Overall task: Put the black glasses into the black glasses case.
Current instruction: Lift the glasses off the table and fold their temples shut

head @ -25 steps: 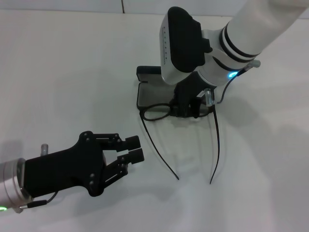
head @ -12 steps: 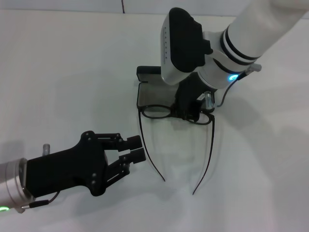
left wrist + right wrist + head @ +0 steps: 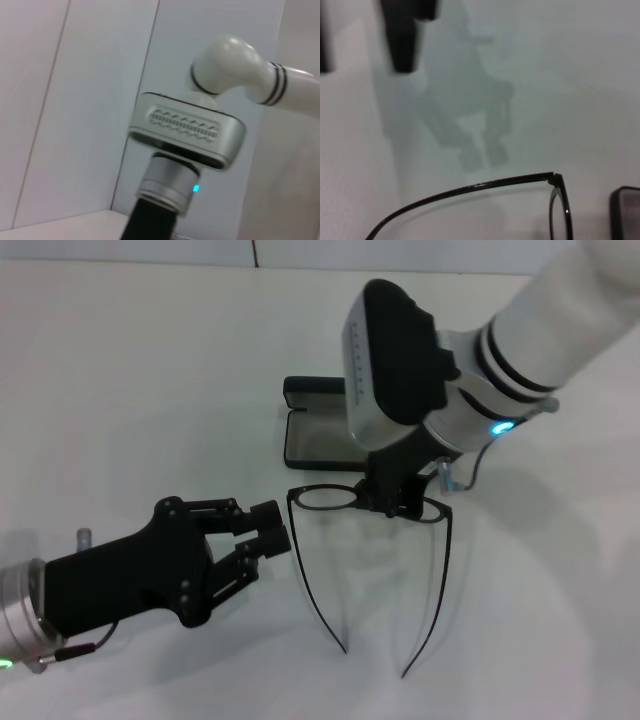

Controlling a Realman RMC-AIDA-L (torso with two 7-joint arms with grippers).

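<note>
In the head view the black glasses (image 3: 325,499) hang open from my right gripper (image 3: 393,498), which is shut on the frame's bridge. They are held just in front of the black glasses case (image 3: 315,440), with the temple arms pointing toward me. The case lies open, its grey lining up and its lid standing at the back. My left gripper (image 3: 272,528) is beside the glasses' left temple arm, its fingertips close together and holding nothing. The right wrist view shows one temple arm and a lens rim (image 3: 485,186), a corner of the case (image 3: 625,215), and the left gripper's fingers (image 3: 402,35).
The white table (image 3: 150,370) bears only the case. The left wrist view shows only the right arm's wrist housing (image 3: 185,130) against a pale wall.
My right gripper has carried the glasses from over the case toward me. My left gripper has stayed almost still.
</note>
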